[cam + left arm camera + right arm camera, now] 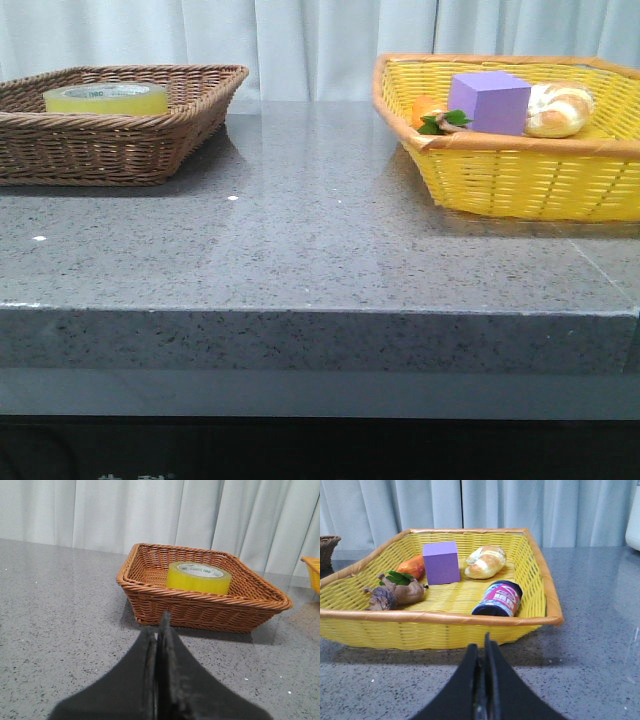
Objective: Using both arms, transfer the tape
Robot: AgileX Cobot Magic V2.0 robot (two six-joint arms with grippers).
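- The left gripper [159, 625] has its fingers pressed together and holds nothing; the right gripper [481, 647] is the same.
- Both are over a grey speckled table [320, 240], with a pale curtain [310, 40] behind it.
- The tape [106, 98] lies flat in the brown basket [120, 140] at far left.
- The yellow basket [520, 180] at far right holds a purple cube [489, 102], a bread roll [560, 108] and a jar [499, 599].
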